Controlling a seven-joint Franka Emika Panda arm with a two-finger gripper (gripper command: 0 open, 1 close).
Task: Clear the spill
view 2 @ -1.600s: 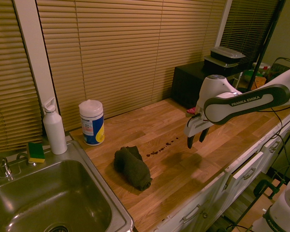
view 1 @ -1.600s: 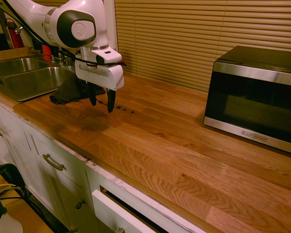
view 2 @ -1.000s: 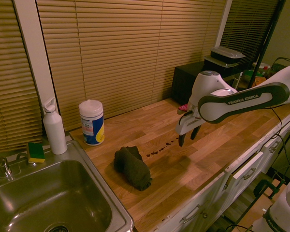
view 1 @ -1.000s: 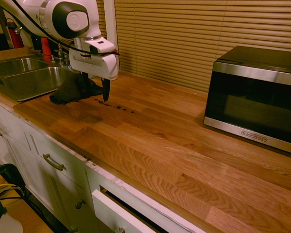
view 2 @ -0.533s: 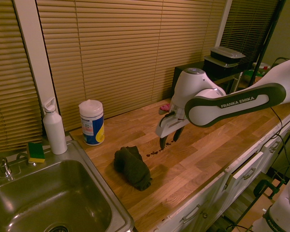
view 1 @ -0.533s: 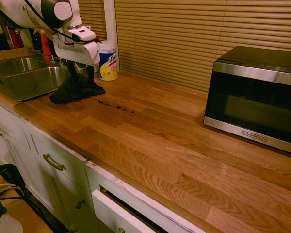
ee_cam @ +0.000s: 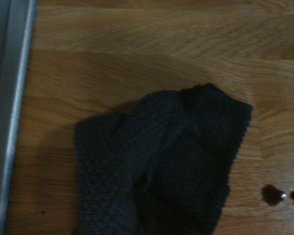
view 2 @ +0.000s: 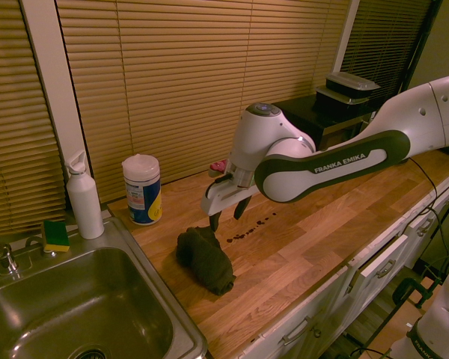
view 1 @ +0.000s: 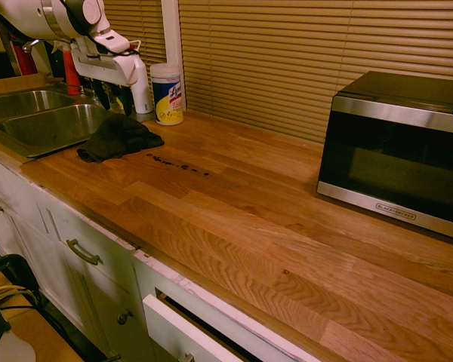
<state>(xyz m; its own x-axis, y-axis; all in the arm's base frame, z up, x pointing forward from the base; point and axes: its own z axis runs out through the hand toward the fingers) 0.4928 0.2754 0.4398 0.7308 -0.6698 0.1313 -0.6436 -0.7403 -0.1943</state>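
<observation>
- The arm has been carried from above the spill (view 2: 252,228) to above the cloth (view 2: 204,259), gripper (view 2: 226,214) fingers spread wide and empty.
- The cloth, beside the sink (view 1: 38,128), should be pinched at its raised middle fold.
- The wrist view resolves glossy drops just right of the cloth.

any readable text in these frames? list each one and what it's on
"FRANKA EMIKA": on the dark band of the robot arm.
"Lysol", only partly legible: on the wipes canister by the blinds; its smaller print is too blurred to read.
Brand strip along the lower edge of the microwave: too small to read.
White bottle near the sink: no readable label.
Wrist view: no text.
</observation>
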